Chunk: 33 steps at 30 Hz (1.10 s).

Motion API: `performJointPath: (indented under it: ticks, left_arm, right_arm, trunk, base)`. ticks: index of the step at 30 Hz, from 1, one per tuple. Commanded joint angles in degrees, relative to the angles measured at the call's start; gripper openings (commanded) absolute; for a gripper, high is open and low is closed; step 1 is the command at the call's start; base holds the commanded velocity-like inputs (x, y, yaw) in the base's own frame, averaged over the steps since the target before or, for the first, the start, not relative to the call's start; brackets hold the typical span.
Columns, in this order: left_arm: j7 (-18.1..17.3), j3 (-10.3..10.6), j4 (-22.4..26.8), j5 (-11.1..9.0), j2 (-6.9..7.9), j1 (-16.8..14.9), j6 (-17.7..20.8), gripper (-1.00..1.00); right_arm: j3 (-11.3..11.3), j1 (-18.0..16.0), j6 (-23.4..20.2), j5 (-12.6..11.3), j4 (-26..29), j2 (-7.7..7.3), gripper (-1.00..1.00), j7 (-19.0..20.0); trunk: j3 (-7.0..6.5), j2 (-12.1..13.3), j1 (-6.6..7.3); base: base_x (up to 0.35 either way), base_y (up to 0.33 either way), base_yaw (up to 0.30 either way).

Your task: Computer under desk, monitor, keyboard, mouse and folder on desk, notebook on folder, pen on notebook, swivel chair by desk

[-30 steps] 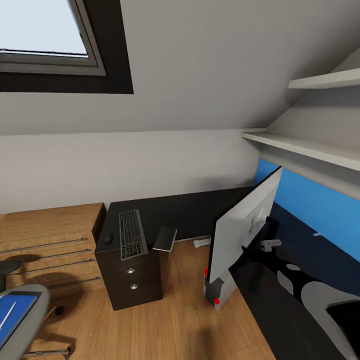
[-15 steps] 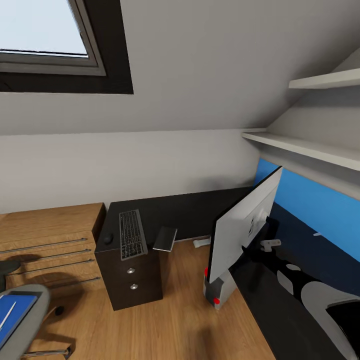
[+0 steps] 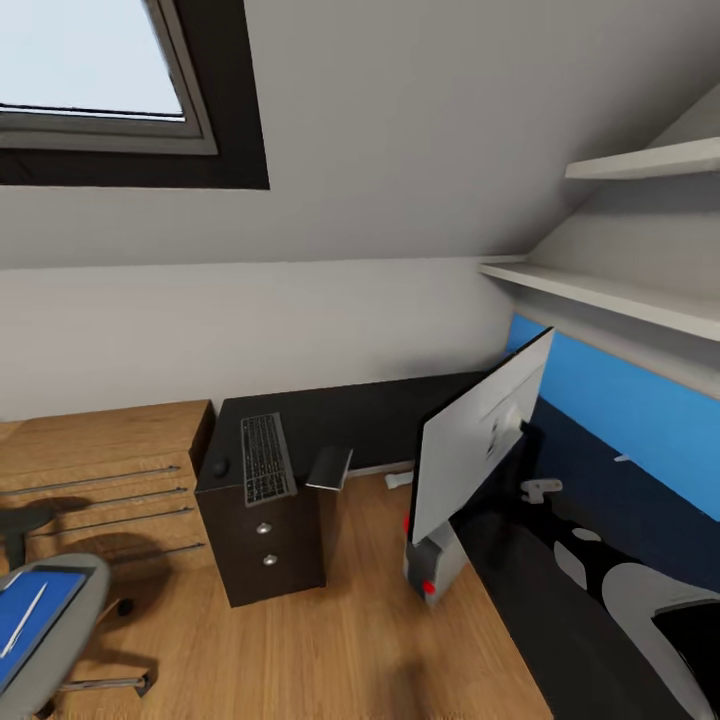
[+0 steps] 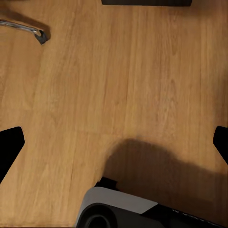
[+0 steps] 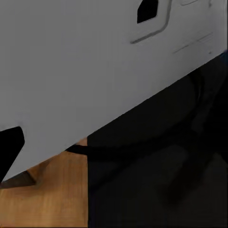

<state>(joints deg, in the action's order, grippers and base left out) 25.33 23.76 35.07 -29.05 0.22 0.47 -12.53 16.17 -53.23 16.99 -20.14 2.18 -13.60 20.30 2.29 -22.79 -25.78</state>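
Standing on the glossy black desk (image 3: 380, 405) at the right, the monitor (image 3: 470, 450) shows its pale grey back and leans away from upright. The computer (image 3: 432, 565) stands on the wood floor (image 3: 330, 640) directly below it, at the desk's edge, with a red light on its front. On the far left end of the desk, above the black drawer unit (image 3: 265, 550), the keyboard (image 3: 265, 458) lies lengthwise with the mouse (image 3: 220, 467) just beside it on the left. The grey notebook (image 3: 330, 468) lies just right of the keyboard, overhanging the desk edge. At the near left, the swivel chair (image 3: 70, 620) carries the blue folder (image 3: 30, 620), and the pen (image 3: 25, 620) rests on the folder.

Left gripper (image 4: 114, 142): fingertips show at opposite edges of the left wrist view, spread wide, nothing between them, above bare floor. Right gripper: one fingertip (image 5: 9, 147) shows against the monitor's back; its opening cannot be determined.
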Motion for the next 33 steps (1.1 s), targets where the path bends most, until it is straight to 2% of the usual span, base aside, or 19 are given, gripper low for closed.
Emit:
performJointPath:
  ticks: [1,6,12,17,29,33]
  left_arm:
    - [0.33,0.33,0.08,-0.57,0.05,-0.03,-0.31,1.0]
    - [0.33,0.34,0.08,-0.57,0.05,-0.03,-0.15,1.0]
    - [0.33,0.38,0.08,-0.57,0.03,-0.03,-0.13,1.0]
    - [0.33,0.39,0.08,-0.57,0.04,-0.03,-0.2,1.0]
    - [0.33,0.36,0.08,-0.57,0.05,-0.03,-0.21,1.0]
    - [0.33,0.35,0.08,-0.57,0.05,-0.03,-0.29,1.0]
  right_arm:
    - [0.44,-0.07,0.15,-0.6,-0.07,-0.02,1.0,0.27]
    - [0.44,-0.04,0.17,-0.6,-0.07,-0.02,1.0,-0.48]
    - [0.52,-0.03,0.2,-0.54,-0.07,0.0,1.0,-1.3]
    - [0.53,-0.03,0.2,-0.55,-0.07,0.05,1.0,-3.54]
    - [0.56,-0.03,0.15,-0.62,0.0,0.07,1.0,-5.07]
    - [0.55,-0.03,2.23,-0.6,0.2,-0.01,1.0,-9.17]
  trunk:
    - [0.12,-0.13,-0.01]
    - [0.12,-0.13,-0.01]
    - [0.12,-0.13,-0.01]
    - [0.12,-0.13,-0.01]
    - [0.12,-0.13,-0.01]
    - [0.12,-0.13,-0.01]
  base:
    - [-0.299,-0.15,0.0]
    - [-0.201,-0.25,0.0]
    - [-0.032,-0.236,0.077]
    - [-0.002,-0.029,0.143]
    - [0.0,-0.001,0.009]
    - [0.0,0.0,0.0]
